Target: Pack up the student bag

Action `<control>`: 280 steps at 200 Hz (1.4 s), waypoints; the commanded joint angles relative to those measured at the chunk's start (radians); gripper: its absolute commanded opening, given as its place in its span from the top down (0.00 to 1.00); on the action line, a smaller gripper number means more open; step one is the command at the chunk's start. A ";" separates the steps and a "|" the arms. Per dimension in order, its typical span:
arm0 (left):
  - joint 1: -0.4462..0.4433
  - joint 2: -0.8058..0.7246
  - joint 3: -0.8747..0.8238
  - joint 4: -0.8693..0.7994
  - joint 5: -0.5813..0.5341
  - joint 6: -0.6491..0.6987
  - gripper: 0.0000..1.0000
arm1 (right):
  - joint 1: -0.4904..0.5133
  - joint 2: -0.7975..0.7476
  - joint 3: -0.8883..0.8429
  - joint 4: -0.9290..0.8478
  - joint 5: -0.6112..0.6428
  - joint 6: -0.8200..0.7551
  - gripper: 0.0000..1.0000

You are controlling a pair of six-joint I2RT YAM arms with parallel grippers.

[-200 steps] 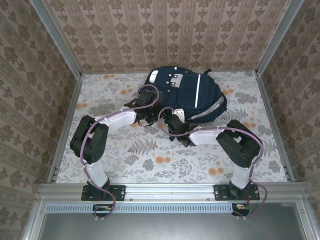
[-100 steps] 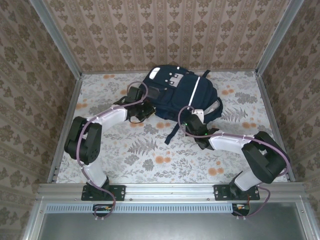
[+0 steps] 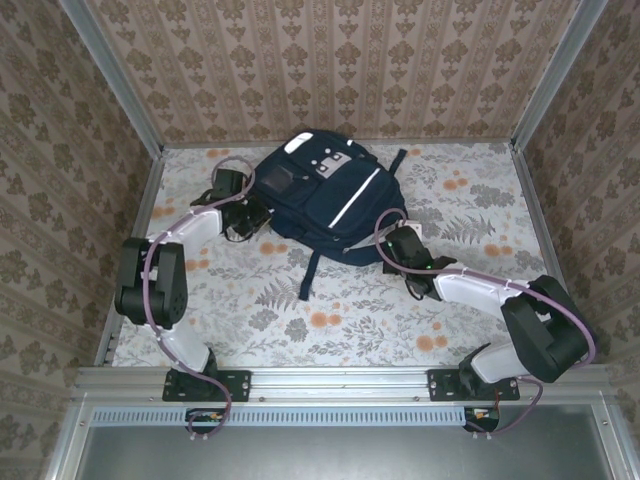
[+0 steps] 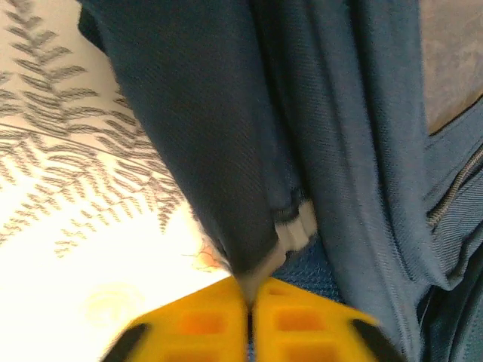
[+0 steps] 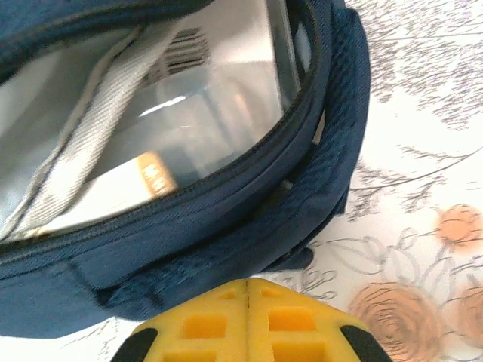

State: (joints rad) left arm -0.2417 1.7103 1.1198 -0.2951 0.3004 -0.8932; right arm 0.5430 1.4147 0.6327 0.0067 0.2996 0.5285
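Note:
The student bag (image 3: 322,195), dark navy with a white stripe and grey-white patches, lies flat at the back middle of the table, turned at an angle. At the bag's left edge my left gripper (image 3: 247,214) has its yellow fingers (image 4: 196,324) pinched together on a dark fold of the bag's fabric (image 4: 226,188). My right gripper (image 3: 393,238) sits at the bag's near right corner, shut with nothing between its fingers (image 5: 204,324). In the right wrist view the bag's zip mouth (image 5: 226,188) gapes, showing a grey strap (image 5: 83,158) and pale, shiny contents (image 5: 196,105).
A loose dark strap (image 3: 308,270) trails from the bag toward the front. Patterned walls and metal rails (image 3: 140,250) box in the floral table (image 3: 330,320) on the left, back and right. Open tabletop lies in front of the bag.
The bag has slid left and turned, its top now pointing back left. My left arm swung out to the left with it. My right arm drew back to the right.

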 commanded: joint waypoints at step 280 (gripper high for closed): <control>-0.264 -0.029 -0.214 0.258 -0.028 -0.204 1.00 | 0.317 0.055 0.208 -0.090 -0.038 0.119 0.54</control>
State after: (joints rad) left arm -0.5034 1.6676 0.9092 -0.0452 0.2764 -1.0958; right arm 0.8497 1.4406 0.8070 -0.0540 0.2184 0.6067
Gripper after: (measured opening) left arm 0.072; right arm 0.461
